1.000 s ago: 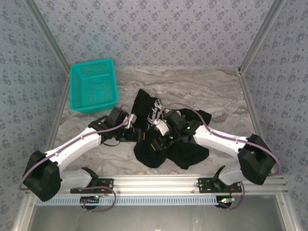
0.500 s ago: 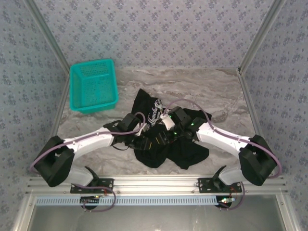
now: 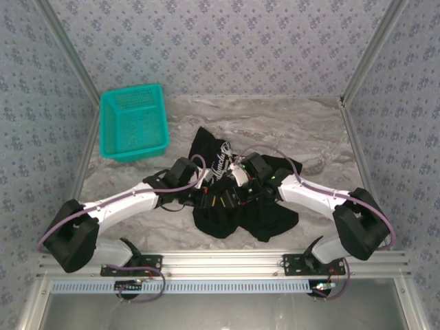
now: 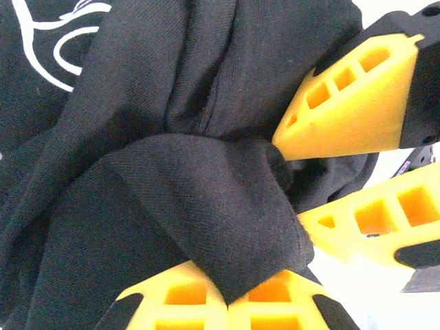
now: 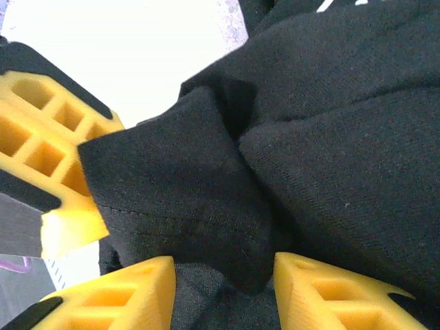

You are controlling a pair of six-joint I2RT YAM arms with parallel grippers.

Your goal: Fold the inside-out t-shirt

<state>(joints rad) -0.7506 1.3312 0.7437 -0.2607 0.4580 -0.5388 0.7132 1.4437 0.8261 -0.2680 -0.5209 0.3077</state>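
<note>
The inside-out t-shirt is lying crumpled in a black heap on the marbled worktop, near its middle and slightly toward the near edge. It is sitting well apart from the teal basket at the far left. Part of its white printed lettering is showing on the far flap, and the rest of the cloth is bunching into thick folds.

Both arms are meeting over the heap. In the left wrist view, the left pincer is standing fully closed, its yellow fingers pressing together with a pointed fold of the black cloth nipped between their tips. In the right wrist view, the right pincer is standing partly open, its fingers apart and a loose fold of the shirt hanging between them ungripped. The two pincers are just beside each other, with only the left gripping the cloth.
</note>
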